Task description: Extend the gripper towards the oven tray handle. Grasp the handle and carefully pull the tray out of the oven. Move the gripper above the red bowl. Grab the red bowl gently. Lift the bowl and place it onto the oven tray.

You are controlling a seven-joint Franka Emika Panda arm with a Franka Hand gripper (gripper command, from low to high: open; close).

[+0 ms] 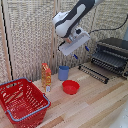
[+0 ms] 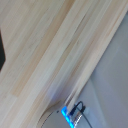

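Well above the pale wooden table (image 1: 95,100), the blocky white gripper (image 1: 81,51) hangs with its blue-tipped jaws apparently apart, holding nothing. Right of it sits the boxy black oven (image 1: 113,56), its wire tray (image 1: 107,62) inside. The round, glossy red bowl (image 1: 70,87) rests nearer, beside a blue cup (image 1: 63,73).

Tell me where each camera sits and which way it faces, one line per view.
Exterior view: off the arm, facing the wooden table and wicker screen; shows the arm, the claw, oven, tray, red bowl, blue cup, bottle and red basket.
Wrist view: on the wrist, looking at blurred wood grain; only a blue-lit bit of the robot shows.
Shared: apparently only the wooden surface.
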